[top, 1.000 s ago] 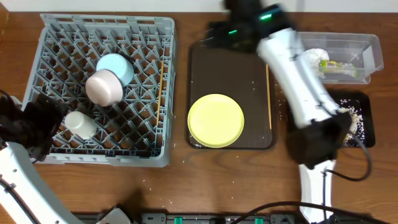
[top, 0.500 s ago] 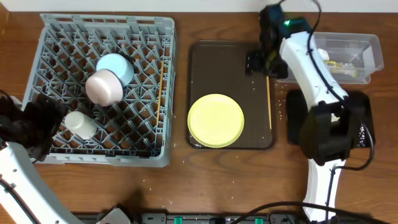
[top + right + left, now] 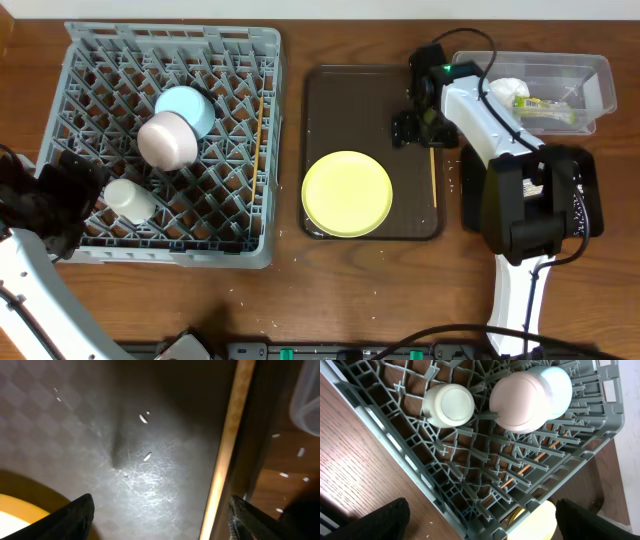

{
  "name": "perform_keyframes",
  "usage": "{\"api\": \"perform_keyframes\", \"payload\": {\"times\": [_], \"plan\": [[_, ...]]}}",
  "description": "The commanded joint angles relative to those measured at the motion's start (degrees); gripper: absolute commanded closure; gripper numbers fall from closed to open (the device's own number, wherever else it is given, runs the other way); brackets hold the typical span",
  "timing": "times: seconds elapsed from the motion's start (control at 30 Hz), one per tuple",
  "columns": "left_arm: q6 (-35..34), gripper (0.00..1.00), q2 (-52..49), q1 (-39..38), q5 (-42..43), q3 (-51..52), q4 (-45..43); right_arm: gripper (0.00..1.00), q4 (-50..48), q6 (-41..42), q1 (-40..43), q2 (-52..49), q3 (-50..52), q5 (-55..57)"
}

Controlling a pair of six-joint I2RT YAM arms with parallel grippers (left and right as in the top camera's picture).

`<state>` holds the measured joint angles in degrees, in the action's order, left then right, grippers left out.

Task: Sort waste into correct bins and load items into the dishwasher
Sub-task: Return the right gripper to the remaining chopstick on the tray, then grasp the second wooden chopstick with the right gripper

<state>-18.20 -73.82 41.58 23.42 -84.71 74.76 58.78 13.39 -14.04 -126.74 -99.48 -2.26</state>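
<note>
Right gripper [image 3: 161, 512] spread wide, empty, over brown tray [image 3: 330, 105] beside chopstick [image 3: 433, 170], left gripper [image 3: 482, 517] wide open, empty, by dish rack [image 3: 160, 252]

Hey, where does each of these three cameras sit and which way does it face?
Overhead: fixed above the table, facing down on the grey rack, brown tray, left hand and right hand.
Left wrist: behind the left hand, facing down into the rack at the cream cup and pink bowl; its fingertips in the bottom corners.
Right wrist: behind the right hand, close over the tray, facing a chopstick; its fingertips in the bottom corners.
Shared: overhead and right wrist both show that chopstick and the yellow plate.
</note>
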Motion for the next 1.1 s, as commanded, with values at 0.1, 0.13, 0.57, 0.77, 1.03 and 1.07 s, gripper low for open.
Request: {"api": "perform_keyframes", "payload": {"times": [0.1, 0.13, 0.57, 0.77, 1.03, 1.07], "plan": [[-0.1, 0.06, 0.0, 0.3, -0.3, -0.8, 0.2, 0.17, -1.7, -2.8, 0.2, 0.0, 3.4, 0.9], [-0.1, 0.06, 0.0, 0.3, -0.3, -0.8, 0.2, 0.17, -1.9, -2.8, 0.2, 0.0, 3.8, 0.9], [-0.1, 0.06, 0.0, 0.3, -0.3, -0.8, 0.2, 0.99, -4.0, 1.2, -0.3, 0.1, 7.3, -0.3], [-0.1, 0.06, 0.0, 0.3, -0.3, -0.8, 0.2, 0.99, -2.6, 1.6, -0.3, 0.7, 3.1, -7.0], [-0.1, 0.06, 0.0, 0.3, -0.3, -0.8, 0.2, 0.99, 0.6, 2.3, -0.3, 2.8, -14.0, -25.2], [-0.1, 0.06, 0.0, 0.3, -0.3, -0.8, 0.2, 0.99, -0.6, 3.3, -0.3, 2.8, -16.0, -30.5]]}}
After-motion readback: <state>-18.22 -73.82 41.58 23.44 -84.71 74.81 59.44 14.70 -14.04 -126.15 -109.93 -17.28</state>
